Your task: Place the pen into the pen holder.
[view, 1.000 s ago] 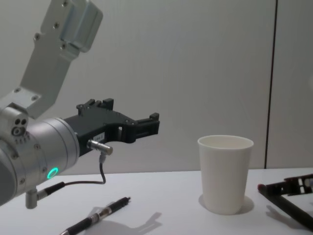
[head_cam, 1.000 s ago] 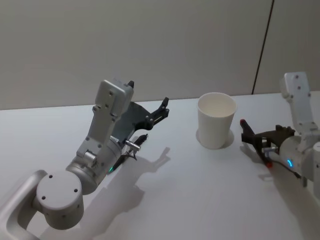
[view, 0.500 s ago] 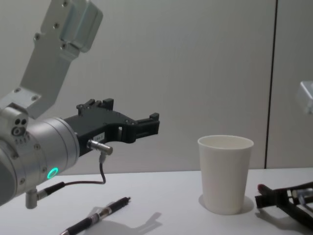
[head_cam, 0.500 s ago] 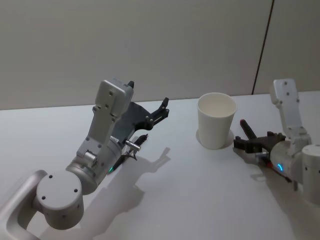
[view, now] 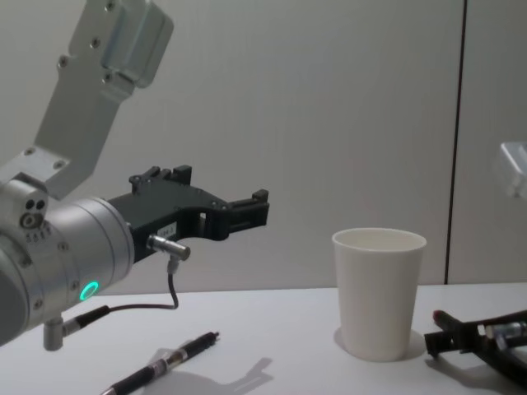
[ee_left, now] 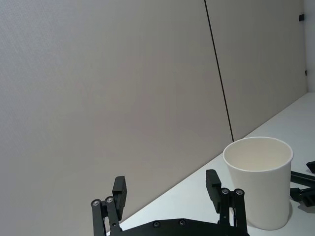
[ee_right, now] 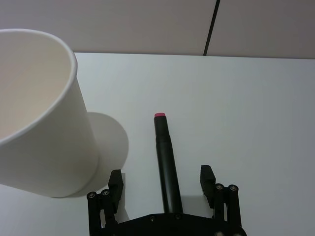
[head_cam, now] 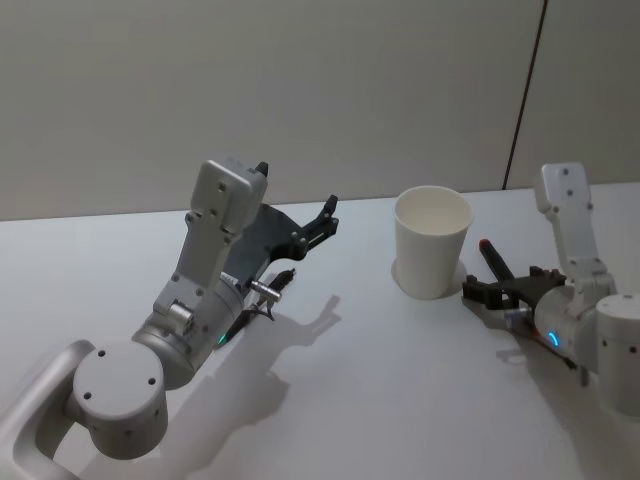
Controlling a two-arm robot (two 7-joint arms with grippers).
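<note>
Between wide-spread fingers of my right gripper (ee_right: 161, 176) lay pen (ee_right: 166, 157) on table (ee_right: 256, 108), pen holder (ee_right: 44, 118) just beside. Gripper had advanced to straddle pen; closing seemed next. Left gripper (ee_left: 166, 183) idle aloft, fingers parted.

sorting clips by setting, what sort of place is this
Probably a robotics lab bench: a white table, a plain panelled wall, and a paper cup and pens set out. The left end effector hangs open above the table; the right end effector is open around a pen by the cup.
</note>
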